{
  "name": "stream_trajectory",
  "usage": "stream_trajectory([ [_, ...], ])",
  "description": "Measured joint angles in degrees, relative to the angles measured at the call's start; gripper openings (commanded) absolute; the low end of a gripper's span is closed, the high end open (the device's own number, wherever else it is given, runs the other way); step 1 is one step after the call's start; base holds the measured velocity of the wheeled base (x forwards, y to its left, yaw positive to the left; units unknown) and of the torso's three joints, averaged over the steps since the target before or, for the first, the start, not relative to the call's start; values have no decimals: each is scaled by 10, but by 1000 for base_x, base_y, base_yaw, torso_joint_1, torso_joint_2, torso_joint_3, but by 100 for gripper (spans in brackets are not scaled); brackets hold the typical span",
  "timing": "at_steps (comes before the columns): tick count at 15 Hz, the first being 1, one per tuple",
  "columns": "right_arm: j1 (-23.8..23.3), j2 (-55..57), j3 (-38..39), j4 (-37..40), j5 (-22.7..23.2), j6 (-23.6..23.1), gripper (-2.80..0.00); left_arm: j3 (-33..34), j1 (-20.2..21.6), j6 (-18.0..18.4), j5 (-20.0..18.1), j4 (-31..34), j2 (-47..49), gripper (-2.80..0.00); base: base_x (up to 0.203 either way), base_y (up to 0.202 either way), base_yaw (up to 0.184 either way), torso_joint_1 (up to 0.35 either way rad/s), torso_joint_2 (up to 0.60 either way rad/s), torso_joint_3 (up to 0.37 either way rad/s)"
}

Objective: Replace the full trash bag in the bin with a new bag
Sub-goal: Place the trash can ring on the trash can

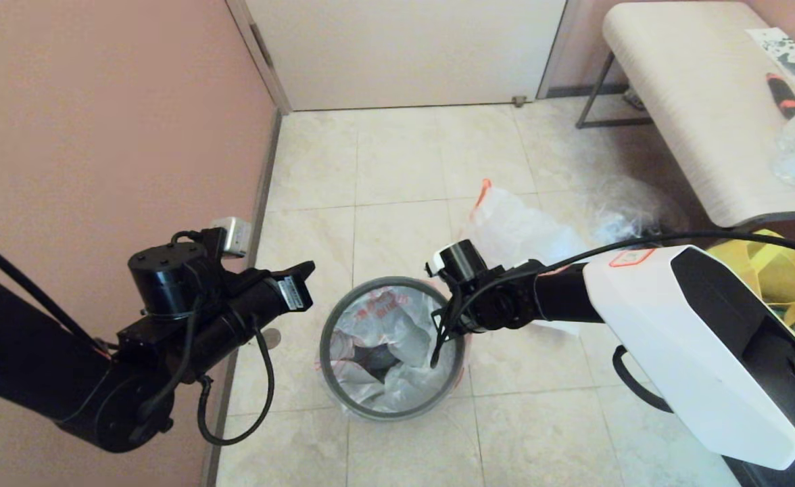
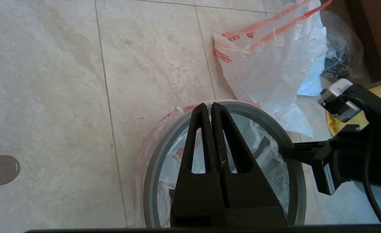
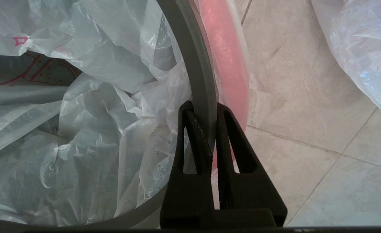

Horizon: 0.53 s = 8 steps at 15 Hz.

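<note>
The right pincer (image 3: 206, 113) is clamped on the grey rim of the bin (image 3: 197, 64), pinching the new bag (image 3: 90, 136) that lines it. The left pincer (image 2: 209, 108), closed and empty, hovers over the bin's left edge. The full trash bag (image 1: 519, 230) lies on the tiled floor (image 1: 397, 169) just behind the bin.

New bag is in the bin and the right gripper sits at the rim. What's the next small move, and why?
Probably ease the right gripper down along the bin's rim to press the new bag flatter. The gripper is shut, straddling the rim on its right side; the bag's pink edge is folded over outside there, but the plastic inside is bunched. The left gripper hangs shut above the bin; the full bag lies behind.
</note>
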Motion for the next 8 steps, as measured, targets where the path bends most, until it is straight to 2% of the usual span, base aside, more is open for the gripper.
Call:
stream_trajectory([
  [4, 5, 7, -1, -3, -4, -9, -280, 0, -2, 0, 0, 0, -1, -280, 0, 0, 0, 0, 0, 0],
  [8, 5, 36, -3, -52, -11, -50, -280, 0, -2, 0, 0, 0, -1, -280, 0, 0, 0, 0, 0, 0],
])
